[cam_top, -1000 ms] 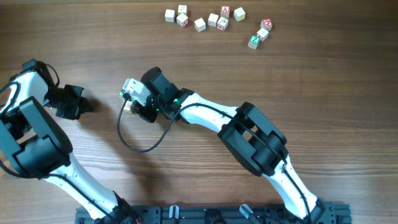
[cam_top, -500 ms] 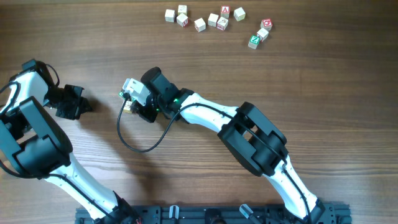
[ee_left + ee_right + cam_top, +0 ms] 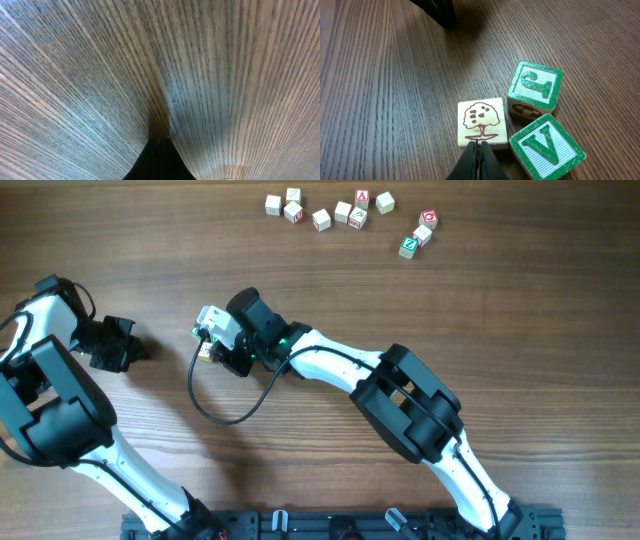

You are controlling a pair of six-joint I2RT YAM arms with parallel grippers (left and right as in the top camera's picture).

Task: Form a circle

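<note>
Wooden table (image 3: 480,310) bearing three clustered cubes (image 3: 520,110) and scattered cubes (image 3: 343,212)

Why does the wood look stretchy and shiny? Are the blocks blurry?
Left wrist view: the table grain fans out, warped by the close lens, with a pale sheen, and the left gripper is a dark blur. Right wrist view: the tree block and green V block are sharp. Overhead: even light, soft shadows.

Cube cluster (image 3: 481,123) on the table (image 3: 380,100) at the right gripper (image 3: 479,150) — one cube at its tips, two just right of that. Other cubes (image 3: 340,212) lie scattered along the far edge
</note>
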